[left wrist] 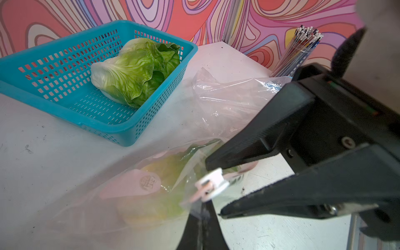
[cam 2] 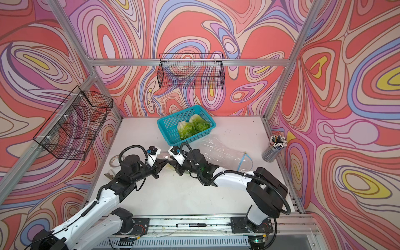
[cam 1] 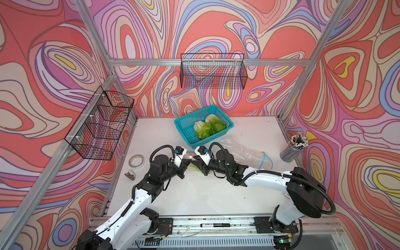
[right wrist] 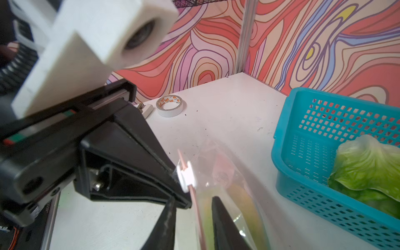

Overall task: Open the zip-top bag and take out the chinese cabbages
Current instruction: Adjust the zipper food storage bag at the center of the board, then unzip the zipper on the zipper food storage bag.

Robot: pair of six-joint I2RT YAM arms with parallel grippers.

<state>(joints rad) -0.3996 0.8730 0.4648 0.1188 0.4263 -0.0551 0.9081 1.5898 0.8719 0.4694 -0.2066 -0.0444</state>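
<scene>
Pinching the white slider (left wrist: 213, 186) of the clear bag (left wrist: 121, 201), the left claw (left wrist: 202, 208) is closed; the right claw (right wrist: 193, 199) stands open astride the bag's zip edge. One cabbage (left wrist: 171, 171) lies inside the bag just past both claws; two cabbages (left wrist: 129, 71) sit farther off in the blue basket (left wrist: 43, 104).

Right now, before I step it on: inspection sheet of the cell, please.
Surface: white table, scuffed, specks.
Job's things: zip-top bag with one cabbage inside; two cabbages in blue basket.
Clutter: spare clear bag, tape roll, pencil cup.
Grippers: left gripper shut on bag by its slider; right gripper open, astride the zip strip.
Cables: black hoses on both arms, nothing snagged.
Surroundings: two wire baskets on patterned walls.
</scene>
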